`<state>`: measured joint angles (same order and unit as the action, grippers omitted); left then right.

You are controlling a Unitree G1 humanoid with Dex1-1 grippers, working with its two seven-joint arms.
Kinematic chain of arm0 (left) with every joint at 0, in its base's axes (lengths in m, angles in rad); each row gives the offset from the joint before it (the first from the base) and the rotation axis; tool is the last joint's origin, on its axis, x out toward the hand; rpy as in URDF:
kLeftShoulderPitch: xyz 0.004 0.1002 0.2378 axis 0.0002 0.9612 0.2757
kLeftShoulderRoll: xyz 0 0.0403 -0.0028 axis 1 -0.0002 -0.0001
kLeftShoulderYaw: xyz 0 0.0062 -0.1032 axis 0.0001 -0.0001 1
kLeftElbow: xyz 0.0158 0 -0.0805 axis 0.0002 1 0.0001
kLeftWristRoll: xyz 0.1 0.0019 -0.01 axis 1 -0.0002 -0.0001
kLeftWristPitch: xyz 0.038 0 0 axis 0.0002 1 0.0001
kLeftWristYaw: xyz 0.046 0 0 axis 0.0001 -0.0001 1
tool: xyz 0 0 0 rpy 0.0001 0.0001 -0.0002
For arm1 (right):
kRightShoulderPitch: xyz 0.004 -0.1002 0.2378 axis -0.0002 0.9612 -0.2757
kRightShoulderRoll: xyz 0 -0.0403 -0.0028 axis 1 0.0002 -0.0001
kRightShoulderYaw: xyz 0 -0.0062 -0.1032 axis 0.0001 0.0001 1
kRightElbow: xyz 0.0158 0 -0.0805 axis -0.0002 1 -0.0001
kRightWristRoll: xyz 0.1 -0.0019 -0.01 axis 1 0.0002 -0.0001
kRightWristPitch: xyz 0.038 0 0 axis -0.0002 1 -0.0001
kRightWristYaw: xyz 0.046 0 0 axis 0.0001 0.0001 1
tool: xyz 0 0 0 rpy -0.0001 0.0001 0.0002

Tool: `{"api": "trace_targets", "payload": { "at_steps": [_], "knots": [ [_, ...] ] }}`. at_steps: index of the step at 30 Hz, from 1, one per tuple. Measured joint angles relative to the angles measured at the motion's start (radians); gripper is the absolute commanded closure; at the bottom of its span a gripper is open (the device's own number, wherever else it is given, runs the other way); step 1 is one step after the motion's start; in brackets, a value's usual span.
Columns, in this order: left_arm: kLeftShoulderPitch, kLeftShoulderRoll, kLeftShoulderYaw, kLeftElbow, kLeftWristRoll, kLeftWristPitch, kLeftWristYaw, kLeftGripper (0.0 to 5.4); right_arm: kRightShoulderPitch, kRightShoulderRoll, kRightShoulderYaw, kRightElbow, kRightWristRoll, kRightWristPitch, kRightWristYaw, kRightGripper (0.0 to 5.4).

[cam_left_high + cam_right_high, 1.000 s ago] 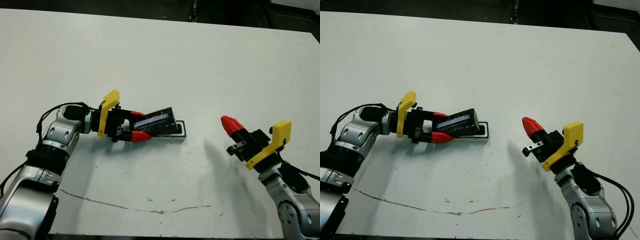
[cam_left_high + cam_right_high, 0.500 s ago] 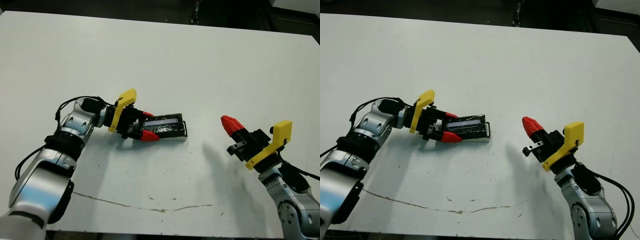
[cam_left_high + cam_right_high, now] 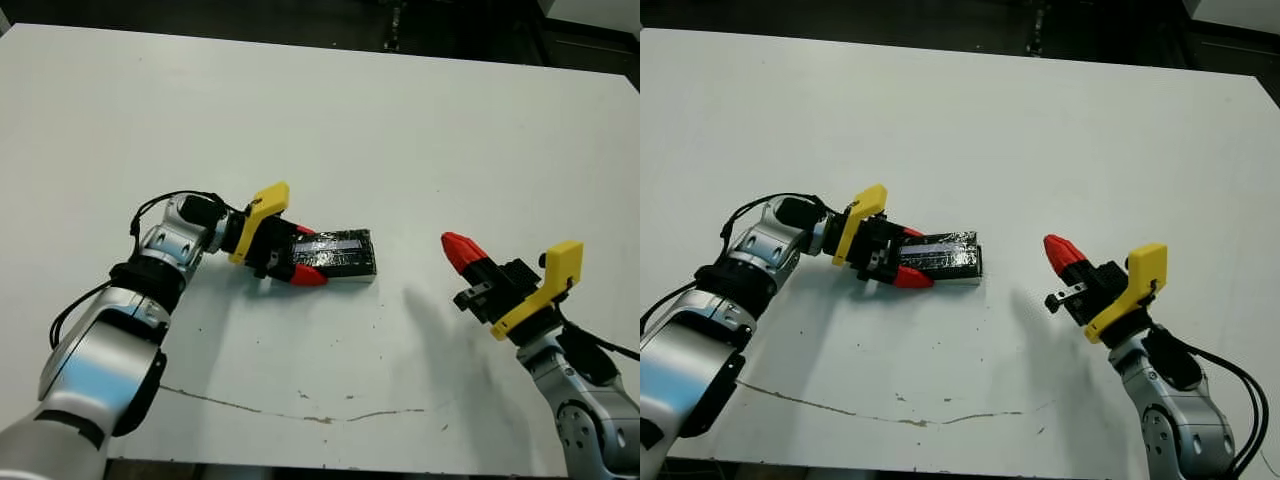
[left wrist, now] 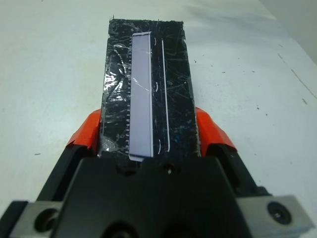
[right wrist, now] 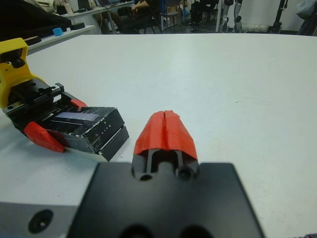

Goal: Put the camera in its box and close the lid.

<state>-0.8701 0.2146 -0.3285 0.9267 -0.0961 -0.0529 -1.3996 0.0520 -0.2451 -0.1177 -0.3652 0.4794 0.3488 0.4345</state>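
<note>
Left pincer (image 3: 303,257) clamped on lid (image 3: 338,250), lid resting on box (image 3: 958,274) mid-counter (image 3: 400,130). Camera not visible, presumably inside. Right pincer (image 3: 458,249) pressed shut, empty, well apart. Risk: lid seating skewed; release drag shifting lid off box.

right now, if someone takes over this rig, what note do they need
Left gripper: shut on the lid, one finger on each long side.
Right gripper: shut, empty, held off to the right, apart from the box.
Lid lies over the box, whose edge shows beneath; not clear that it is fully seated.
Camera is not visible, presumably inside.
Left: press the lid flat, check the fit, release.
</note>
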Motion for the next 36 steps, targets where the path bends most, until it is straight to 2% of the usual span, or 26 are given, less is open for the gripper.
{"api": "trace_targets", "payload": {
  "at_steps": [9, 13, 24, 29, 36],
  "knots": [
    [-0.003, -0.021, -0.005, 0.003, 0.012, -0.023, 0.010, 2.23, 0.000, 0.000, 0.000, 0.000, -0.001, 0.000, 0.001, 5.40],
    [-0.004, -0.022, -0.027, -0.041, 0.045, -0.015, 0.030, 2.23, 0.000, 0.000, 0.000, 0.000, -0.002, 0.000, -0.004, 5.40],
    [0.018, -0.021, -0.060, -0.200, 0.100, 0.114, 0.096, 2.23, 0.000, 0.000, 0.000, 0.000, -0.005, 0.000, -0.007, 5.40],
    [0.018, -0.022, -0.075, -0.231, 0.116, 0.130, 0.117, 1.51, 0.000, 0.000, 0.000, 0.000, -0.004, 0.000, -0.007, 5.40],
    [0.018, -0.015, -0.079, -0.232, 0.122, 0.078, 0.136, 0.69, 0.000, 0.000, -0.001, 0.000, 0.001, 0.000, -0.007, 5.40]
  ]
}}
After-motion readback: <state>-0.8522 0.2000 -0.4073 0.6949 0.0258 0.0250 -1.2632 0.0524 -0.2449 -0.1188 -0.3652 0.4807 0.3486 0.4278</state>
